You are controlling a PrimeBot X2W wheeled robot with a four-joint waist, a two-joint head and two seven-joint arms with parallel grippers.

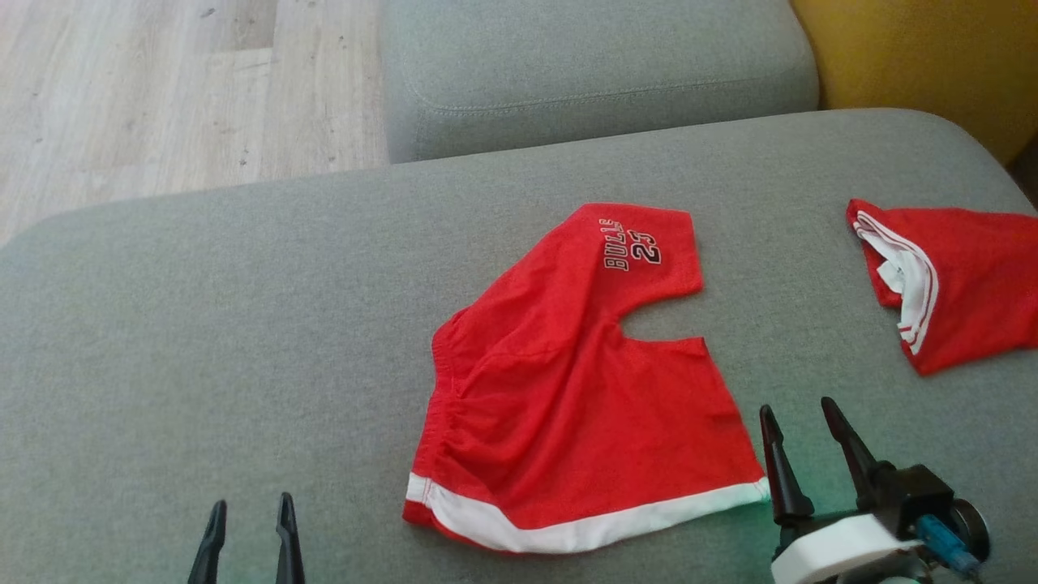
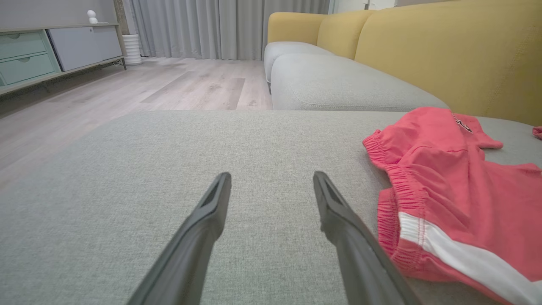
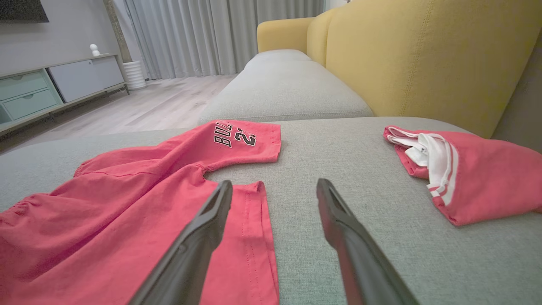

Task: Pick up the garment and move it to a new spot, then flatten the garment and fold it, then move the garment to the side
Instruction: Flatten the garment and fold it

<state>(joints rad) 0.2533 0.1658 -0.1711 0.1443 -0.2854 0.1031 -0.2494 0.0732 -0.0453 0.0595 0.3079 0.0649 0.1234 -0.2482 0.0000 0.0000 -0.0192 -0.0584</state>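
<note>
The garment (image 1: 568, 389) is a pair of red shorts with a white stripe and "BULLS 23" lettering, lying spread on the grey sofa seat (image 1: 243, 324). It also shows at the right of the left wrist view (image 2: 444, 186) and at the left of the right wrist view (image 3: 127, 199). My left gripper (image 1: 250, 507) is open at the lower left, apart from the shorts, with bare cushion between its fingers (image 2: 271, 176). My right gripper (image 1: 799, 410) is open just right of the shorts' lower leg, its left finger over the leg hem (image 3: 273, 184).
A second red garment with white trim (image 1: 949, 284) lies at the right edge of the seat (image 3: 465, 178). Behind are another grey cushion (image 1: 592, 73), the yellow backrest (image 3: 423, 59) and wooden floor (image 1: 162, 89). A sideboard (image 2: 42, 55) stands across the room.
</note>
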